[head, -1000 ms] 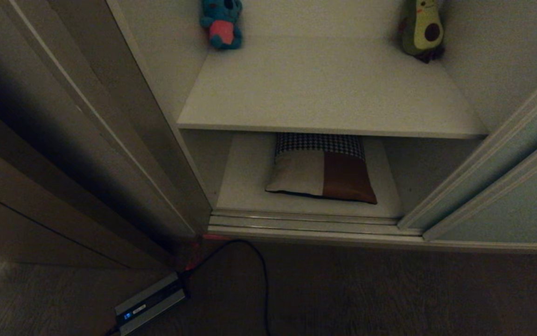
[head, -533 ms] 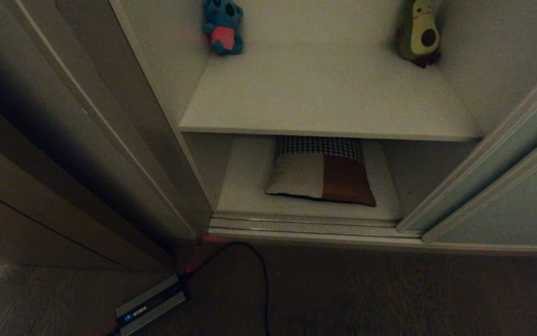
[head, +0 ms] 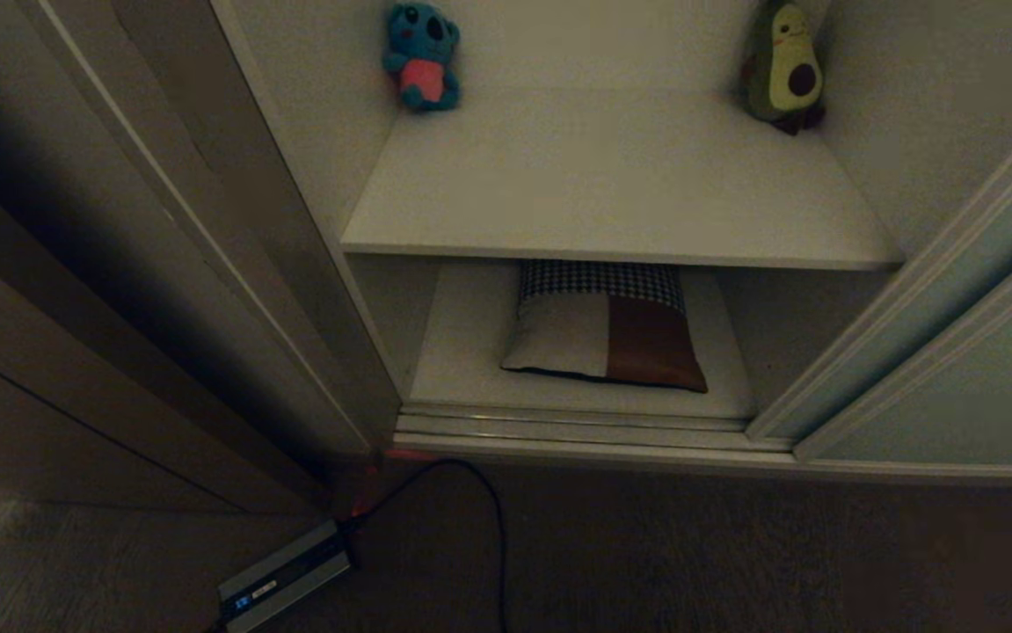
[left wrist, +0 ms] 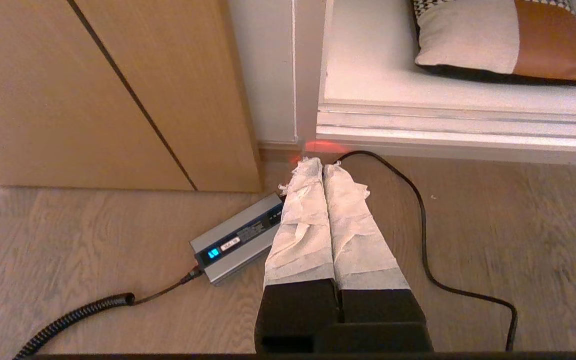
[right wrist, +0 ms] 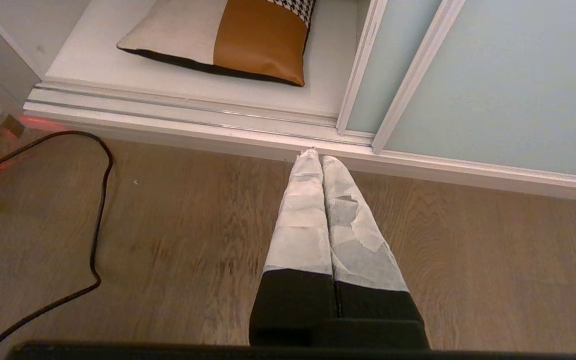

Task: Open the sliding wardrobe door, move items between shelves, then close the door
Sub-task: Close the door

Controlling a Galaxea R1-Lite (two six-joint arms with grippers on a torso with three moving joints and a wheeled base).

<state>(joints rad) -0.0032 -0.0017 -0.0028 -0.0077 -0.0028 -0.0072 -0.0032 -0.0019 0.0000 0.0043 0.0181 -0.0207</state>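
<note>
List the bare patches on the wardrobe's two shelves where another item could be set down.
Upper shelf: bare across the middle and front, between the koala plush and the avocado plush, which fill the back corners. Lower shelf: narrow strips beside and in front of the cushion, which crowds its middle.

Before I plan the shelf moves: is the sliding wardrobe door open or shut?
Open. The sliding wardrobe door sits off to the right, leaving the cushion, koala plush and avocado plush exposed.

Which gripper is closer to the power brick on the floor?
Left. The left gripper hangs shut just above the power brick; the right gripper hangs shut by the sliding wardrobe door, only the brick's end in its view.
</note>
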